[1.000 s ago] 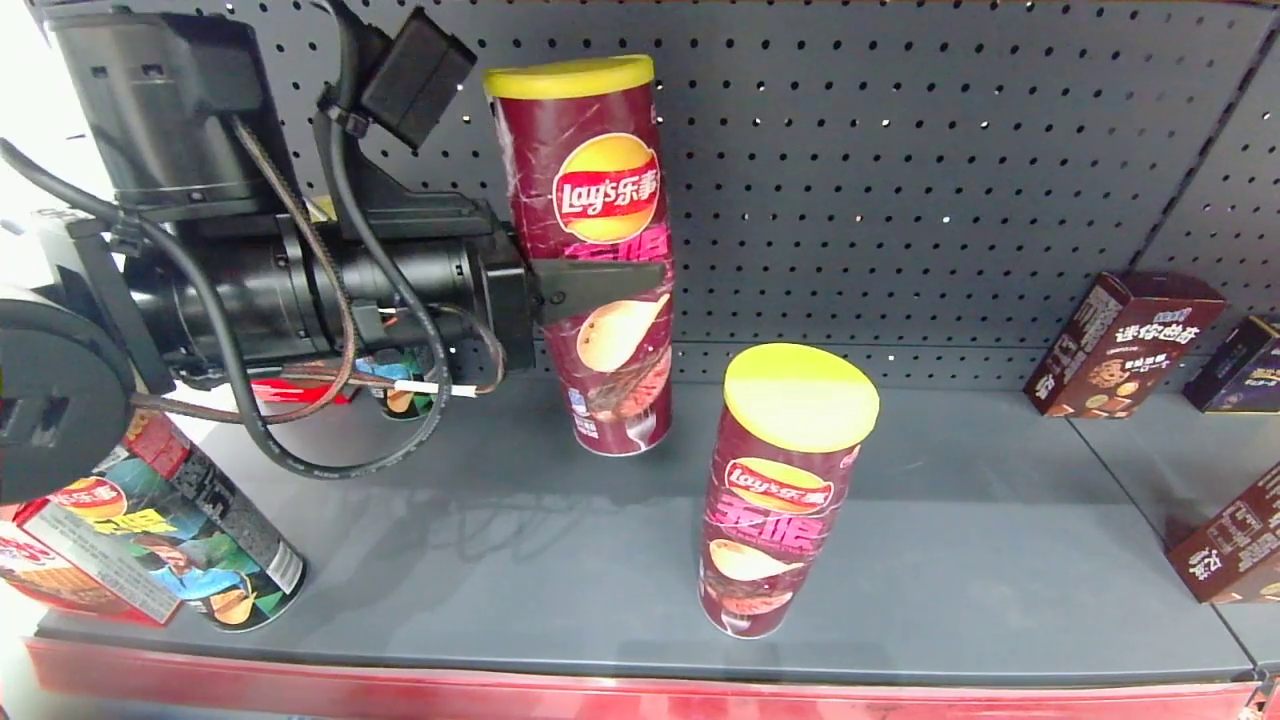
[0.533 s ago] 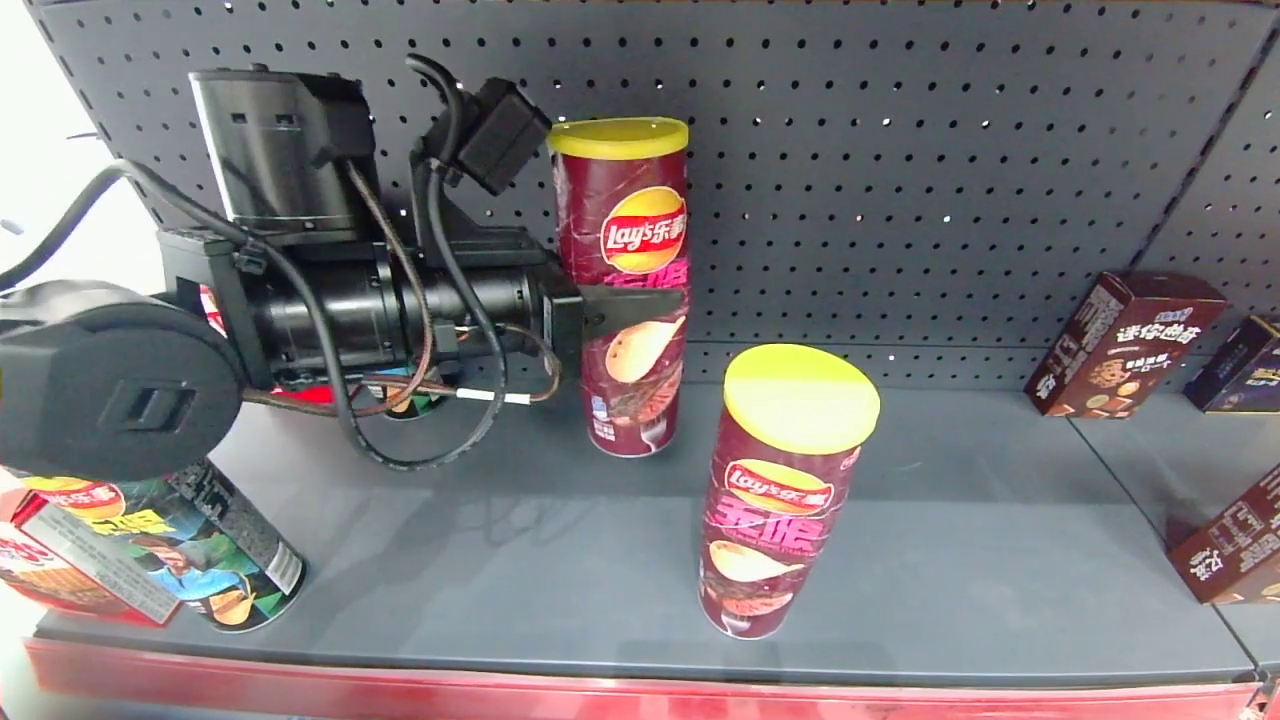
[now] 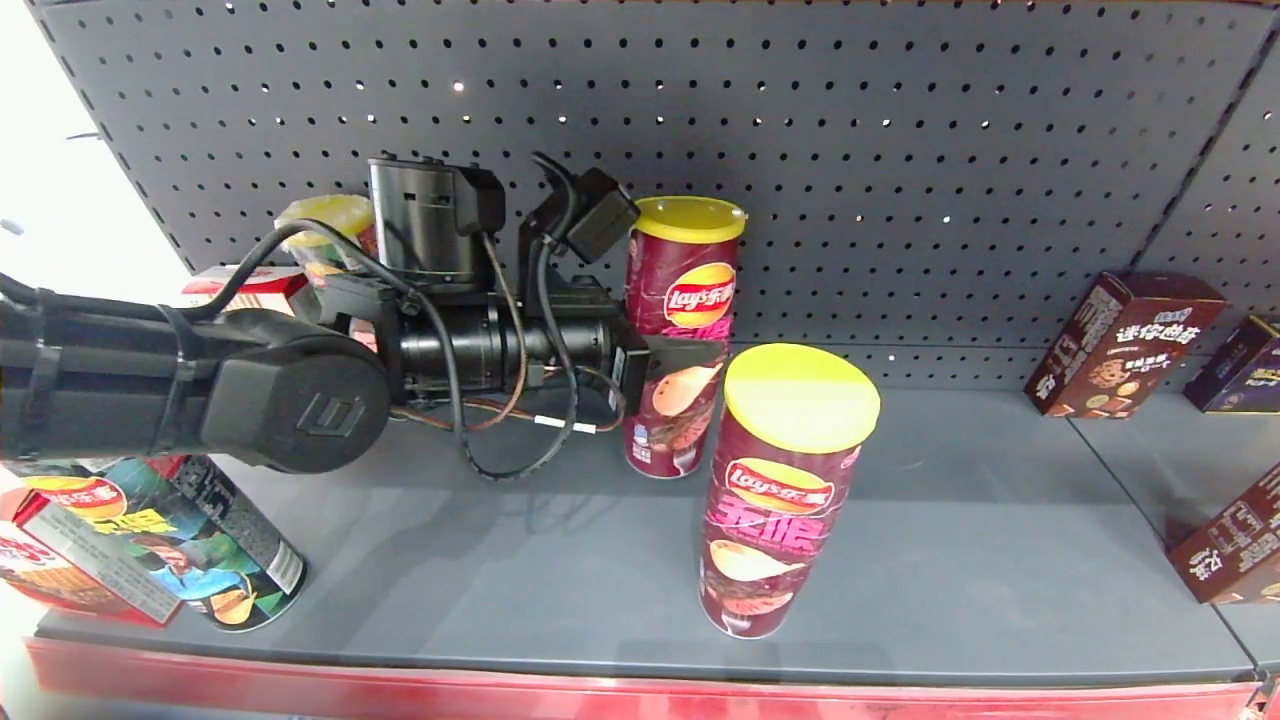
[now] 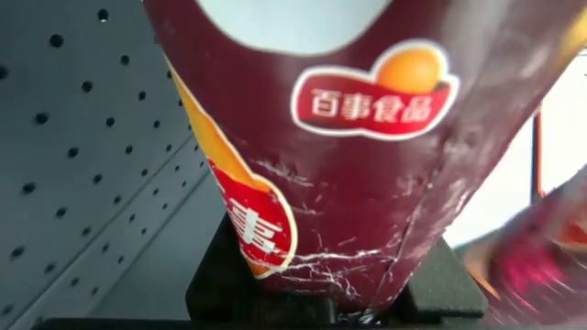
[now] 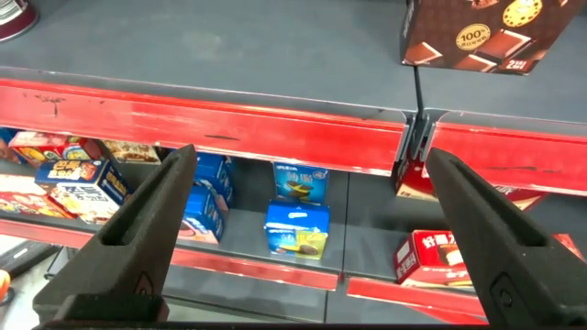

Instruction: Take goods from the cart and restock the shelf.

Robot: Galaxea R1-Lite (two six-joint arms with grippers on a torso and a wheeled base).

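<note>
Cardboard of the chip can [image 3: 688,290] looks light and stiff yet crushable, so the left hand [image 3: 685,352], clamped around its middle, sits well.

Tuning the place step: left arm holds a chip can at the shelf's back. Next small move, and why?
Probably ease the chip can straight down until it seats on the shelf. The left gripper is shut on it, upright by the pegboard, and whether its base touches is unclear.
</note>
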